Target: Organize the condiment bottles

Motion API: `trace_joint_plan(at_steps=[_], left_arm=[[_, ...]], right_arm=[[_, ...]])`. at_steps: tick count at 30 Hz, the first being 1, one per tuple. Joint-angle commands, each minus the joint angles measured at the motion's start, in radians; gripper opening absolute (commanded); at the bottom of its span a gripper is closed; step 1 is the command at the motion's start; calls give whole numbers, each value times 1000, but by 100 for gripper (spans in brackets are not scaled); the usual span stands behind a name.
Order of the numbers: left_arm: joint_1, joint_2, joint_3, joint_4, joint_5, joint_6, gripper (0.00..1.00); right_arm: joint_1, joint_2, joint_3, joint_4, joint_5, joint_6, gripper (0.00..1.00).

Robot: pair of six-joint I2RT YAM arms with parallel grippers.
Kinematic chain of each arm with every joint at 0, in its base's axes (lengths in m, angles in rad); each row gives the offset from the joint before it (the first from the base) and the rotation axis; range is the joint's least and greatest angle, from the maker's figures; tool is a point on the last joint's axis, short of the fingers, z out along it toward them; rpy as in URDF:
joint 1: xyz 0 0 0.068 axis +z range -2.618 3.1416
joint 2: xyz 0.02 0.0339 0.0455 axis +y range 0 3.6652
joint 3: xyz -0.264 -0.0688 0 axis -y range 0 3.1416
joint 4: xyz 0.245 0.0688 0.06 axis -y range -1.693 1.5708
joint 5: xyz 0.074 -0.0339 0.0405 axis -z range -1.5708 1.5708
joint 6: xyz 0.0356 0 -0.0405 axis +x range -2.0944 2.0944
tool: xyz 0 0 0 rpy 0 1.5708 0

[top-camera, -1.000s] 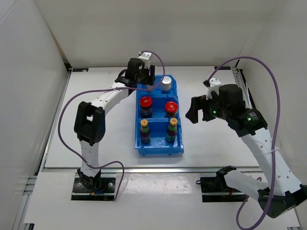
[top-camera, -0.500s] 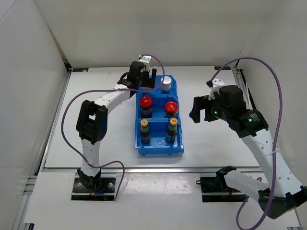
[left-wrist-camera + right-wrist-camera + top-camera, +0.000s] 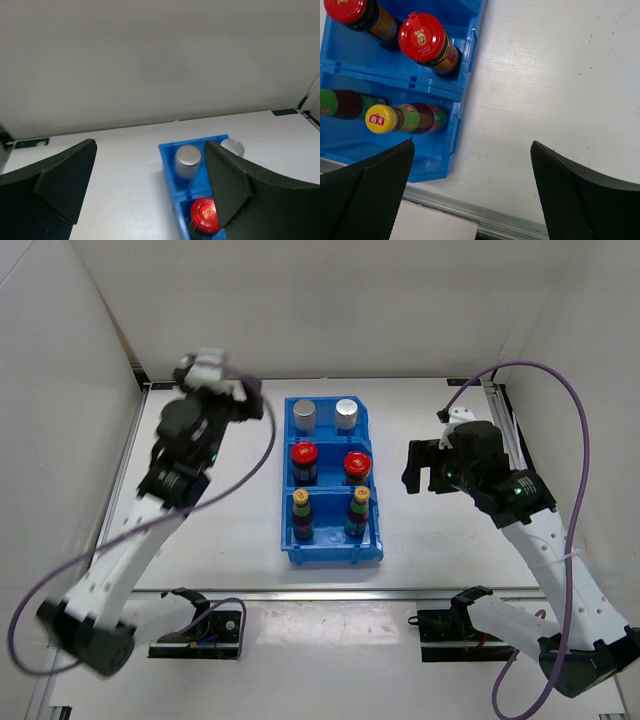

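All six condiment bottles stand in pairs inside the blue bin [image 3: 285, 515]. Two silver-topped cylinders [image 3: 305, 415] [image 3: 346, 413] fill the far compartment. Two red-lidded jars [image 3: 304, 453] [image 3: 357, 462] are in the middle, and two yellow-capped bottles [image 3: 301, 498] [image 3: 361, 494] are nearest. My left gripper [image 3: 243, 403] hangs open and empty to the left of the bin's far end. In its wrist view it [image 3: 150, 170] looks onto a cylinder [image 3: 188, 157] and a red lid [image 3: 205, 214]. My right gripper [image 3: 412, 468] is open and empty to the right of the bin, over bare table [image 3: 472, 165].
White walls close in the table on the left, back and right. A metal rail [image 3: 485, 215] runs along the table's near edge. Purple cables loop from both arms. The right wrist view shows the bin's right wall [image 3: 470, 50] with a red jar [image 3: 425, 35] and a yellow-capped bottle [image 3: 382, 119] inside.
My left gripper has opened and let go of the left silver-topped cylinder, which now stands in the bin. The left arm has swung away to the left. The right arm barely shifted.
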Motion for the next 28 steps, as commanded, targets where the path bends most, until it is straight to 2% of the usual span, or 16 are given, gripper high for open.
trace_joint_plan(at_steps=[1, 4, 11, 13, 16, 20, 28], left_arm=[[-4, -180, -251, -47, -78, 54, 99], [-4, -380, -457, -47, -103, 82, 99], [-4, -780, -801, -115, -112, 131, 99], [-4, -889, -856, -115, -124, 94, 99], [-4, -996, -915, -60, -101, 135, 99], [-4, -1030, -984, 11, -121, 157, 99], [-4, -900, -949, 2, -173, 91, 99]], right_arm=[[-5, -55, -48, 77, 16, 35, 100], [-5, -80, -83, 122, 25, 35, 100], [-5, -46, -58, 122, 85, 35, 100], [-5, -37, -58, 122, 120, 35, 100], [-5, -37, -97, 142, 171, 35, 100], [-5, -37, -130, 171, 197, 35, 100], [-14, -60, -167, 171, 197, 49, 100]])
